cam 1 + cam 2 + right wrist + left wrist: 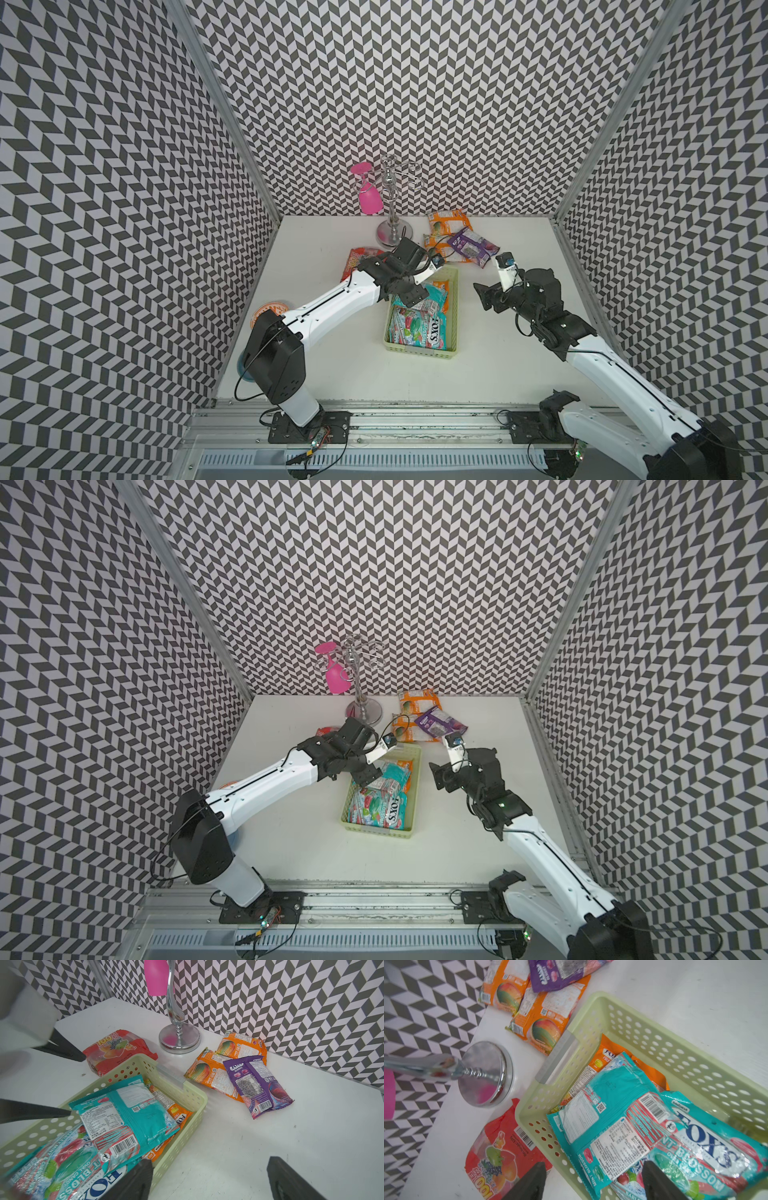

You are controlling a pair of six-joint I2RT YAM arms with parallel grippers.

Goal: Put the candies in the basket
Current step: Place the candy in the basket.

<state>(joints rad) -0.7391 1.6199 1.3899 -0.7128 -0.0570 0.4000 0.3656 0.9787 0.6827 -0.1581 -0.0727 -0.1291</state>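
Half the red bag (353, 264) hides behind the left arm (332, 301).

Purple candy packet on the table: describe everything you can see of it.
The purple candy packet is a flat, glossy plastic pouch, slightly crinkled, printed FOX'S BERRIES, with a pale text panel, pink candy pictures and a barcode at one end. It lies outside the basket, near the back wall, resting on the white table and overlapping the nearer orange packet; one corner reaches the second orange packet. Nothing grips it.
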